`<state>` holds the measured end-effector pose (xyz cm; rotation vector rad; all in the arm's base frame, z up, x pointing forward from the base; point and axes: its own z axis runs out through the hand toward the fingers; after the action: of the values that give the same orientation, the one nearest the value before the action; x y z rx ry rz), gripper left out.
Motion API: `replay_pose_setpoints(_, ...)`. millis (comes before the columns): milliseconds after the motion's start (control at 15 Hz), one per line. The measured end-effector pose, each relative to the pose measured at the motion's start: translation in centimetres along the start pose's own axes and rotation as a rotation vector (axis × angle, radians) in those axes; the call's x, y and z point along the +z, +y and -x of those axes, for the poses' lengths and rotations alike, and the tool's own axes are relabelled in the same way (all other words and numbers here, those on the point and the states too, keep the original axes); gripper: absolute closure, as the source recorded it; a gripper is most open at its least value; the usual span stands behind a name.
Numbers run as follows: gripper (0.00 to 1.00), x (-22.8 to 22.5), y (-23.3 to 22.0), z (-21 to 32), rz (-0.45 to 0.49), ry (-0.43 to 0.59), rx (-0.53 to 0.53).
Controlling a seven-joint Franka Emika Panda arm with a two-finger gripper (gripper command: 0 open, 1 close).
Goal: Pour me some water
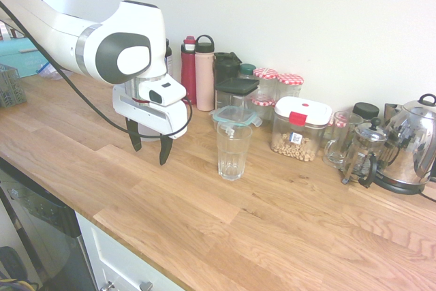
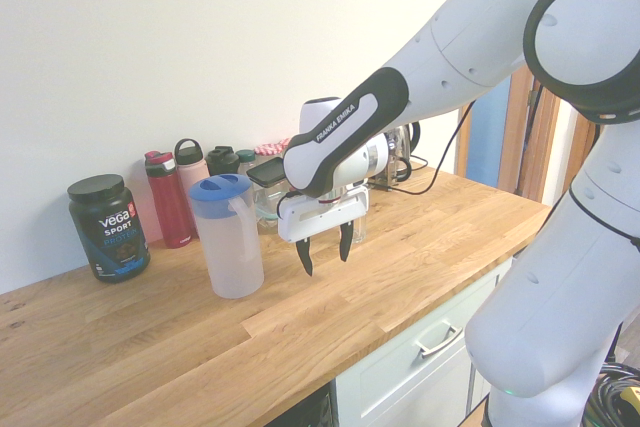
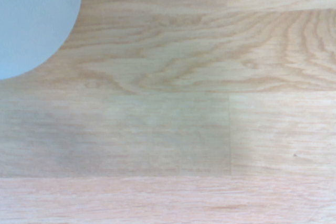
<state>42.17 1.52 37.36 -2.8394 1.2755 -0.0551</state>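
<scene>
A tall frosted-white jug (image 2: pixel 228 247) with a blue lid stands upright on the wooden counter (image 2: pixel 150 347); the water in it cannot be made out through the frosted wall. My gripper (image 2: pixel 325 262) hangs open and empty just right of the jug, a little above the wood. In the first exterior view my arm hides the jug, and the gripper (image 1: pixel 150 149) hovers left of an empty clear drinking glass (image 1: pixel 233 151). The blurred frosted-white jug body (image 3: pixel 31 19) fills one corner of the wrist view, with bare wood elsewhere.
Along the wall stand a red bottle (image 1: pixel 189 69), a pink bottle (image 1: pixel 204 73), several jars and lidded containers (image 1: pixel 300 127), a French press (image 1: pixel 363 155) and a steel kettle (image 1: pixel 412 144). A dark protein tub (image 2: pixel 108 227) sits beyond the jug. The counter's front edge (image 1: pixel 129 236) is near.
</scene>
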Motion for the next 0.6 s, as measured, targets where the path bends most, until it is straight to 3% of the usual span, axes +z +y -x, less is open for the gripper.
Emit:
replay_pose_setpoints(200,0.00,-0.8,-0.1,0.0,-0.013,0.010,-0.008)
replay_pose_setpoints(400,0.00,-6.7,-0.1,2.6,-0.080,0.060,-0.065)
replay_pose_setpoints(600,0.00,-13.1,-0.7,9.4,-0.163,0.127,-0.156)
